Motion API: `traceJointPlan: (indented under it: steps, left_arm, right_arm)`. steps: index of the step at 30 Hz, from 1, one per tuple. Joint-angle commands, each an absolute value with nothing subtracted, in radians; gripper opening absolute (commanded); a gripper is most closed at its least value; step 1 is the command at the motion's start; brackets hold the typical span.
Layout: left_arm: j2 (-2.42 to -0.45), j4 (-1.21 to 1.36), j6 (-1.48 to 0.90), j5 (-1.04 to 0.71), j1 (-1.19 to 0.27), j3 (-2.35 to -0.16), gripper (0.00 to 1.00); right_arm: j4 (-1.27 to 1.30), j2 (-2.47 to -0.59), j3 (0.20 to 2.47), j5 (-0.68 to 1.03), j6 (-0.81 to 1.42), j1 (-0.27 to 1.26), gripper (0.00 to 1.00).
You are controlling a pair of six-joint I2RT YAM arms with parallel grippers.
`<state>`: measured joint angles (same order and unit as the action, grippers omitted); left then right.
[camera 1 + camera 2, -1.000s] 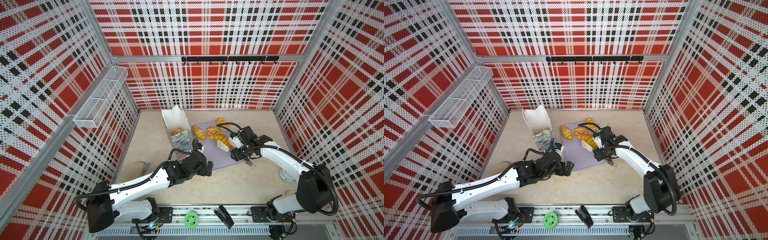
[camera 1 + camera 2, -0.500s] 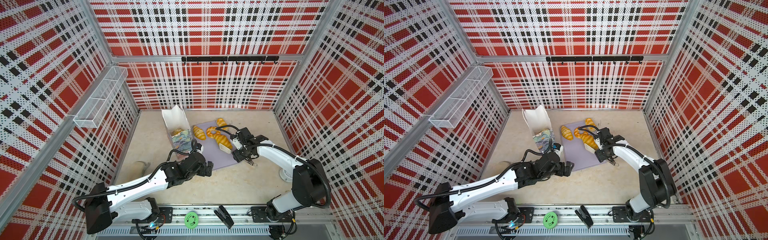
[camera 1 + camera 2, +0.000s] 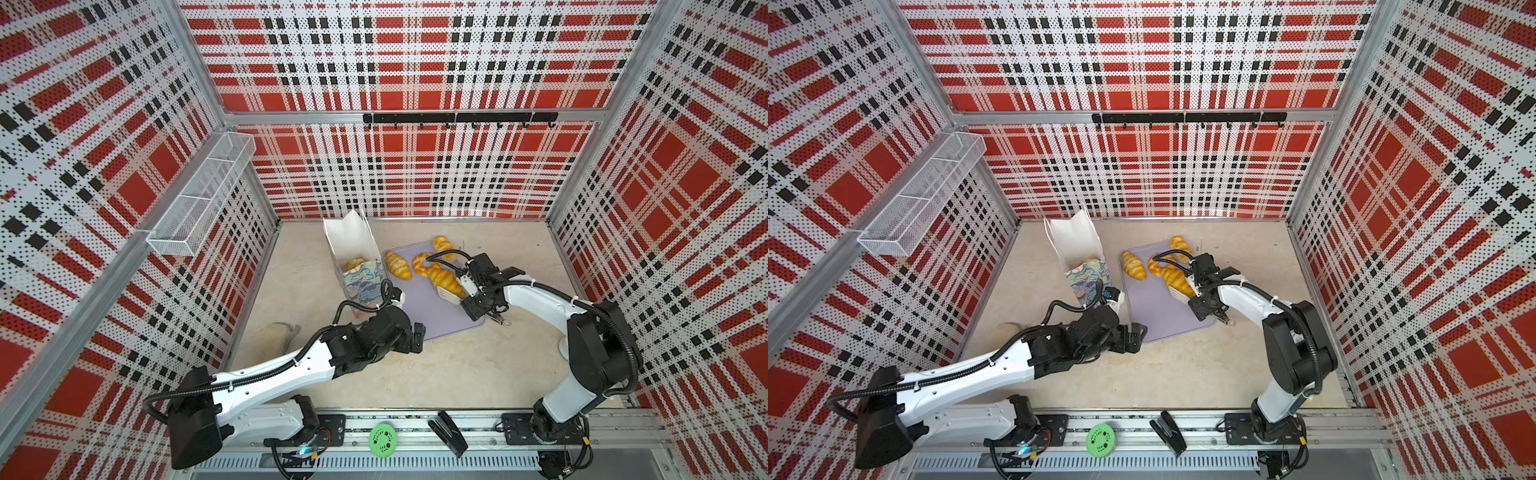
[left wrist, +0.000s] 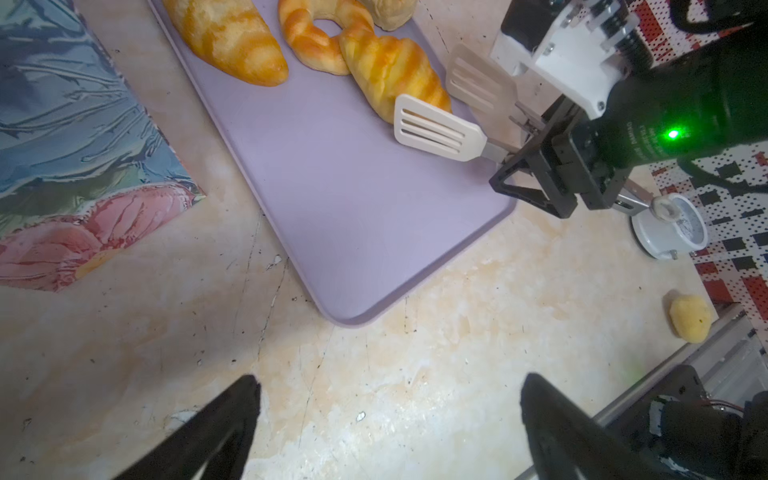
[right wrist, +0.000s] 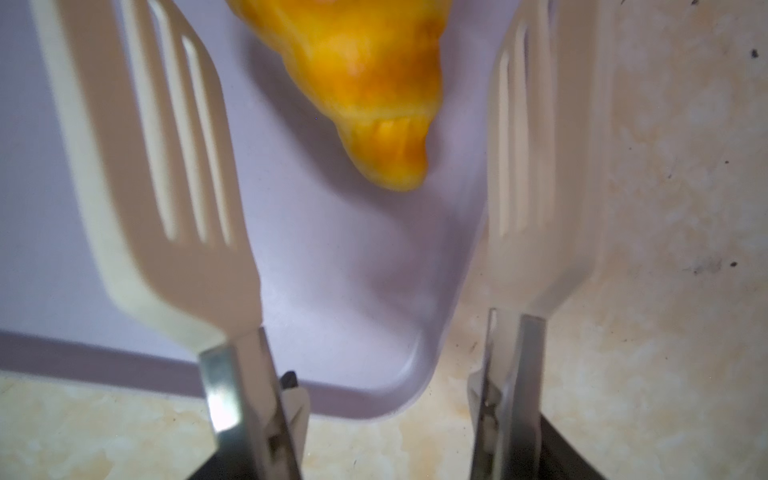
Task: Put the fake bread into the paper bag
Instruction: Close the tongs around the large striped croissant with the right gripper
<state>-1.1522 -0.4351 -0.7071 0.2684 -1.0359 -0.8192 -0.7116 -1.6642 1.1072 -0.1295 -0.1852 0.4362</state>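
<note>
Right wrist view: cream slotted tongs (image 5: 166, 166) stand part-open, one paddle on each side of the tapered tip of a glossy golden striped croissant (image 5: 365, 83). Neither paddle touches it.
Right gripper (image 4: 536, 166): fingers clamped on the tongs' metal arms.
Left gripper (image 4: 388, 379): fingers wide and empty above the marbled beige bench (image 4: 457, 353), at the 7 o'clock corner of the flat lavender tray (image 4: 353, 208).
Bread: the croissant lies toward the tray's 3 o'clock edge, touching a ring-shaped golden pastry (image 3: 420, 262).
Bag: the tall floral paper bag with white lining (image 3: 351, 245) stands at 9 o'clock from the tray, with nothing holding it.
Risk, grip: the paddles bracket only the narrow, slick end, so a squeeze there could shoot the croissant out or let it swing.
Risk, rim: the outer paddle hangs over the tray's rim and could snag it when lowered.
Risk, neighbour: lifting the croissant may drag the ring along.
Risk, bag: a light, unsteadied bag could tip if the tongs or a dropped piece hit it.
</note>
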Motion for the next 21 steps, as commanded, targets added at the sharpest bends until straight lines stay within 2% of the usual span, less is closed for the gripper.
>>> traceJointPlan:
  steps: [1,21]
  left_arm:
    - [-1.138,-0.422,-0.720,0.291,-1.044,-0.808,0.99]
    - [-1.138,-0.420,-0.730,0.301,-1.046,-0.799,0.99]
  right_arm:
    - [-0.662,-1.691,1.151,-0.130,-0.218,0.439,0.70]
    - [-0.664,-1.761,1.185,-0.156,-0.262,0.474,0.62]
